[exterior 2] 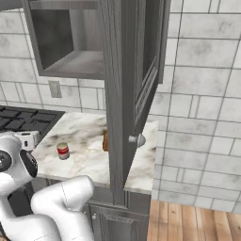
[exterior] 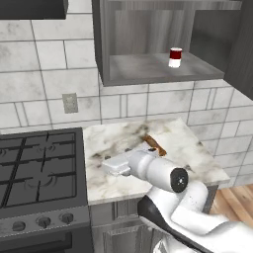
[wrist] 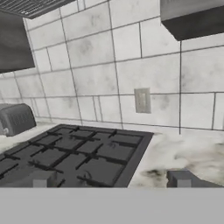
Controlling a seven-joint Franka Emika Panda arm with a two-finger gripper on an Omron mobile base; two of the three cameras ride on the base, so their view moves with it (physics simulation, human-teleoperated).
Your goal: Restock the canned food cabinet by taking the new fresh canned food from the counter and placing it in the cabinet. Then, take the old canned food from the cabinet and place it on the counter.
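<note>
The old can [exterior: 175, 57] is standing upright on the cabinet [exterior: 148, 71] shelf, long axis vertical, red half up and white half down, toward the right side of the shelf and well back from the front edge. The new can [exterior 2: 62, 151] is standing upright on the counter [exterior 2: 84, 155], dark red label above white, lid up, near the front edge. In the left base view the arm is in front of that part of the counter.

A brown object [exterior: 154, 145] is lying flat on the marble behind the arm, long axis running diagonally; in the right base view it is showing just left of the open cabinet door [exterior 2: 134, 94], which is swung out toward the camera with its round knob [exterior 2: 140, 139] facing right.

The arm is lying low and roughly level over the counter's front, forearm reaching leftward toward the stove [exterior: 39, 170]. The gripper [wrist: 111, 179] is pointing across the stove toward the tiled wall and its outlet [wrist: 142, 100], hovering at the seam between burners and marble. Its two fingertips [wrist: 179, 178] are standing wide apart with nothing between them.

A toaster [wrist: 16, 119] is sitting on the counter beyond the stove's far side, and a range hood [wrist: 30, 6] is hanging above it.
</note>
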